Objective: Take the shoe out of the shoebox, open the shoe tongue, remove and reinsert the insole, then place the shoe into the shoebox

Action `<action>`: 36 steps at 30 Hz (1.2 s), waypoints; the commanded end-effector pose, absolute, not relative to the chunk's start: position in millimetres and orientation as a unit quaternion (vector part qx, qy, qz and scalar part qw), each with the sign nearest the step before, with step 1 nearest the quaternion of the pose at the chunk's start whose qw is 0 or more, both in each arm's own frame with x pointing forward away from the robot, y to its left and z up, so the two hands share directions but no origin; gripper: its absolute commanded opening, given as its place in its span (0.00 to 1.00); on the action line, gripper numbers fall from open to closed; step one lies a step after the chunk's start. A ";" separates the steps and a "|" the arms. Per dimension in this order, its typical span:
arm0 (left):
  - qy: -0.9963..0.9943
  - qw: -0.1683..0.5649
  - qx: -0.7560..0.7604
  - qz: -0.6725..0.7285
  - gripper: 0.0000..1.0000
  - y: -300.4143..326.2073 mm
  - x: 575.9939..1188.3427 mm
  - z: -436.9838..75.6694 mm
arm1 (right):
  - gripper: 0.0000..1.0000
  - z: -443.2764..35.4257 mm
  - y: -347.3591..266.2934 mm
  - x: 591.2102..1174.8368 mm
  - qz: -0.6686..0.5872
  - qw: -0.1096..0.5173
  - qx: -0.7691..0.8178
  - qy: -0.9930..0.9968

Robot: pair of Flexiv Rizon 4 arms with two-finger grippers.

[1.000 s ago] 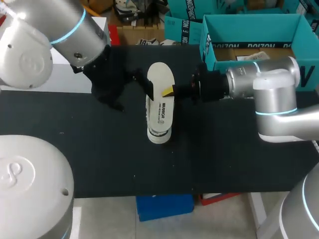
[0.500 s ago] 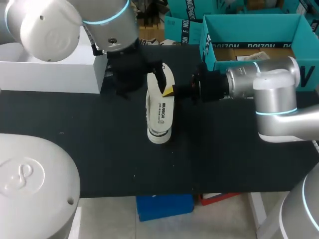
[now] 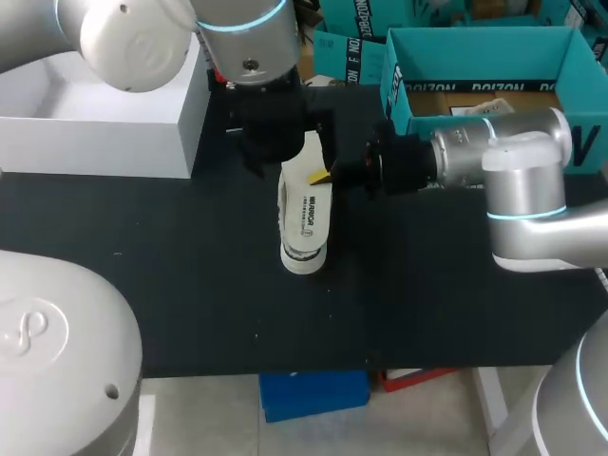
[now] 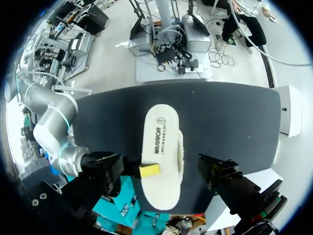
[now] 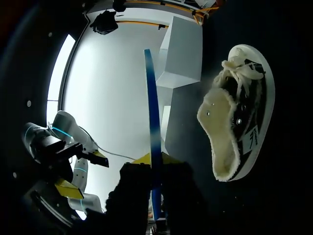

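Observation:
A white insole with dark print hangs flat over the shoe, which stands upright on the black table. My right gripper is shut on the insole's edge, coming in from the right. In the right wrist view the insole shows edge-on as a thin blue strip between the gripper's yellow tips. Beside it stands the fleece-lined shoe with white laces. My left gripper hangs open above the insole's far end. Its black fingers straddle the insole without touching it.
The teal shoebox stands open at the back right, behind my right arm. A white box sits at the back left. Bare black table stretches in front of the shoe and to both sides.
My left arm has swung right, from left of the shoe to above its far end, uncovering the white box. The right gripper and the insole have stayed put.

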State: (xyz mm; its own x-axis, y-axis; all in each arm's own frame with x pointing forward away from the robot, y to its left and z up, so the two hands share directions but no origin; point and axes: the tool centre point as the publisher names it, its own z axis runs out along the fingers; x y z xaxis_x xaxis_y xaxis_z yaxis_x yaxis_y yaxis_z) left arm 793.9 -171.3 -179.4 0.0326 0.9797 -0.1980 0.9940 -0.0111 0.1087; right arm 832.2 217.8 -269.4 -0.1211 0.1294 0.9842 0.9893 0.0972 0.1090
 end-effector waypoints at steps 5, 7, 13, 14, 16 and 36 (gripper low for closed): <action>0.690 0.106 0.716 -0.029 1.00 -177.9 819.1 -182.6 | 0.00 -269.6 218.4 832.0 -0.470 0.457 -0.481 -0.583; 0.689 0.106 0.717 -0.028 1.00 -177.6 826.4 -183.3 | 0.00 -269.6 218.4 832.0 -0.470 0.457 -0.481 -0.583; 0.691 0.108 0.714 -0.022 1.00 -174.4 853.4 -184.2 | 0.00 -269.6 218.4 832.0 -0.470 0.457 -0.481 -0.583; 0.692 0.108 0.713 -0.022 1.00 -173.8 858.1 -184.5 | 0.00 -269.6 218.4 832.0 -0.470 0.457 -0.481 -0.583; 0.694 0.108 0.712 -0.022 1.00 -172.6 867.8 -185.2 | 0.00 -269.6 218.4 832.0 -0.470 0.457 -0.481 -0.583; 0.705 0.117 0.699 -0.031 1.00 -169.9 932.4 -201.3 | 0.00 -269.6 218.4 832.0 -0.470 0.457 -0.481 -0.583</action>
State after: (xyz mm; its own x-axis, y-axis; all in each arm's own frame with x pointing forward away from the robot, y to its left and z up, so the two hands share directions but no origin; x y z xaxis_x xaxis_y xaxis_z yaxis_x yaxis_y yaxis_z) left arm 926.7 -167.6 -198.4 0.0020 0.9778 -0.2094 0.9921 0.0243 0.1231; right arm 832.2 217.8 -269.4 -0.1211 0.1294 0.9842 0.9893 0.0972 0.1090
